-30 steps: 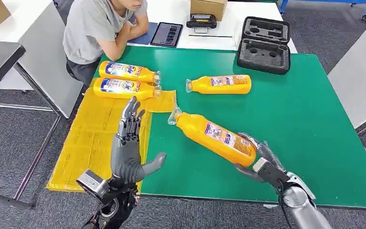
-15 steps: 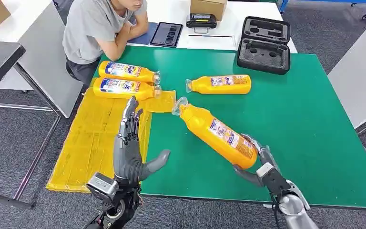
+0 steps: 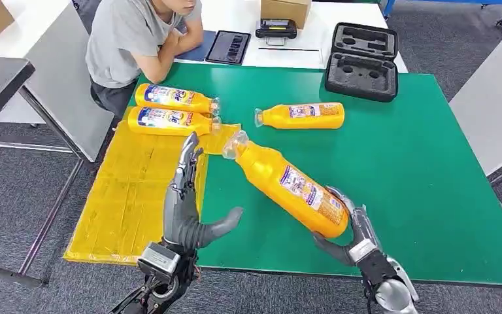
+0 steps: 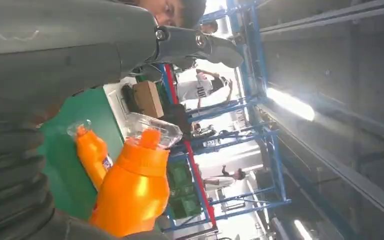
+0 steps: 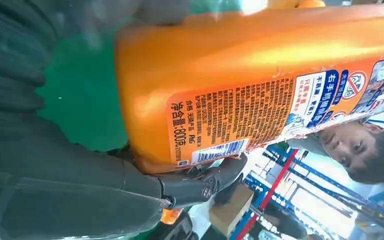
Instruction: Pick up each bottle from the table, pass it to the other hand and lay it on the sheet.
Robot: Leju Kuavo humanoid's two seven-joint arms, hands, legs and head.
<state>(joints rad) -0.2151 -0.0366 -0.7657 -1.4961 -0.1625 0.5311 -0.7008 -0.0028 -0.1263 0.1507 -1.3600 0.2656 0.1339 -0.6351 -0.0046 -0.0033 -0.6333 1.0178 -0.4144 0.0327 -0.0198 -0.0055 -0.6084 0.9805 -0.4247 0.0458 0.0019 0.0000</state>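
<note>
Your right hand grips the base of an orange bottle and holds it above the green table, slanted so its clear cap points toward your left hand. That left hand holds nothing: its fingers are straight and close together, pointing away from you, with the thumb stuck out toward the bottle, and it hovers over the seam where the yellow sheet meets the green. Two bottles lie side by side at the far end of the sheet, caps toward the table's middle, and a fourth bottle lies on the bare green just beyond the held one's cap. A seated person leans on the white table at the far side, close to the two laid bottles, with a tablet beside the forearm. A black foam case sits at the far edge of the green table, with a cardboard box and a small black device to its left. In the right wrist view the bottle's label is readable only in part, and your own fingers cover its bottom edge. The left wrist view is mostly room and ceiling, with the held bottle's neck cut off below.
</note>
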